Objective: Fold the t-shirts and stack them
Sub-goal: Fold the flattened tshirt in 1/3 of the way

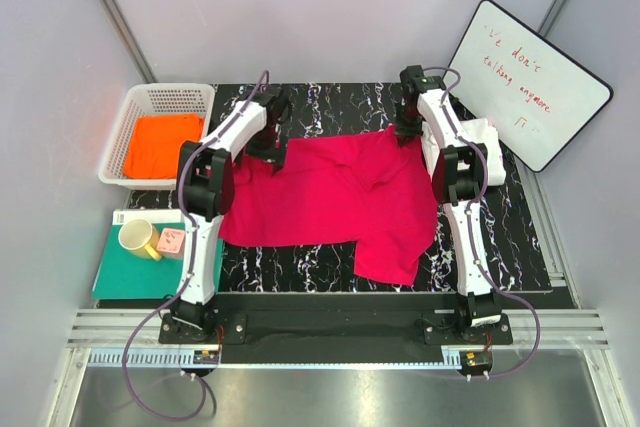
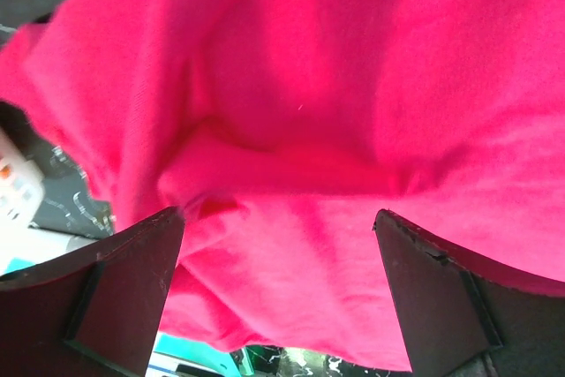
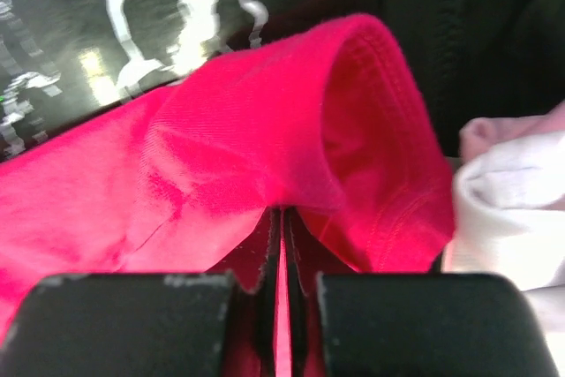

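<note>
Teal board [image 1: 120,282]: at 8 o'clock, beside the near-left of my bench [image 1: 330,97], with a yellow mug [image 1: 137,237] on it.
Crimson-pink shirt [image 1: 340,202]: spread across the bench's middle, one part trailing toward 5 o'clock.
Left end effector [image 2: 278,218]: at 11 o'clock over the shirt's far-left edge, fingers wide apart, bunched cloth beneath.
Right end effector [image 3: 282,218]: at 1 o'clock, clamped on the shirt's far-right hemmed edge.
White shirt [image 3: 512,209]: at 2 o'clock, just beside that pinched edge.
Orange shirt [image 1: 162,145]: at 10 o'clock, lying in the white basket [image 1: 170,89].
</note>
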Robot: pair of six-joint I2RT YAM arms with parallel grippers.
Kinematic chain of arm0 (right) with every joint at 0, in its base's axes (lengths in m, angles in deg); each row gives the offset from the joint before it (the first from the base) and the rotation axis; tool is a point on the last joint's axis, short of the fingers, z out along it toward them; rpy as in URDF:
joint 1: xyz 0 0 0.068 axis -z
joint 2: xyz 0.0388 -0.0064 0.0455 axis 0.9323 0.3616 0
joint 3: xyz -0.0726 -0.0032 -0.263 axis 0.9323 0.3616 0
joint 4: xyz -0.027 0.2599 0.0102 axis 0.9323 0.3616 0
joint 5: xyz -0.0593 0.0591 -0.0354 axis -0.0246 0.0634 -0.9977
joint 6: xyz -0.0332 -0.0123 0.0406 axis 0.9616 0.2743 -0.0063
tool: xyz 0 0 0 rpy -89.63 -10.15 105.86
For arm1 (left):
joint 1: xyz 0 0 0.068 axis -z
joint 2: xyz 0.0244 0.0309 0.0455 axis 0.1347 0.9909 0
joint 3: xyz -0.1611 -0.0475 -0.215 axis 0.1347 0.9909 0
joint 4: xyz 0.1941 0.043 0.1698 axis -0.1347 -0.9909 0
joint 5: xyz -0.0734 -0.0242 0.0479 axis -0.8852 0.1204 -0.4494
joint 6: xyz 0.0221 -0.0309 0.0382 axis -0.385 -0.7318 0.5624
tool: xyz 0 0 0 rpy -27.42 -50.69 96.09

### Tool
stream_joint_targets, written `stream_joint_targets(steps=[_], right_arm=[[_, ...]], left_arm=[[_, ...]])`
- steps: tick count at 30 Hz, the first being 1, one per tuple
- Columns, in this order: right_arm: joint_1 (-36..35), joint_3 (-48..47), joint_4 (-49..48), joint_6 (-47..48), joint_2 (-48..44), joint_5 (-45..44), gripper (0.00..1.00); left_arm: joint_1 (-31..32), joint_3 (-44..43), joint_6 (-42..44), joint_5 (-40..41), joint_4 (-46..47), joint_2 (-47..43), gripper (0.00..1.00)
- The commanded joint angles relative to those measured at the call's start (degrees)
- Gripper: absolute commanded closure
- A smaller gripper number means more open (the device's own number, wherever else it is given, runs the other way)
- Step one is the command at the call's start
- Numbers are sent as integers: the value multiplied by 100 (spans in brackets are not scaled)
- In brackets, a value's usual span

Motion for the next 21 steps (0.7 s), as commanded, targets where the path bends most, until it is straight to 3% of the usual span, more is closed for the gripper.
stream_joint_targets(steps=[1,21], right_arm=[[88,256,-172,40,-177,-724,97],[492,-25,-216,-65,-89,-1217,99]], left_arm=[[-9,-194,-148,233,-38,-761,2],[-123,-405,-69,462,-205,-454,1]])
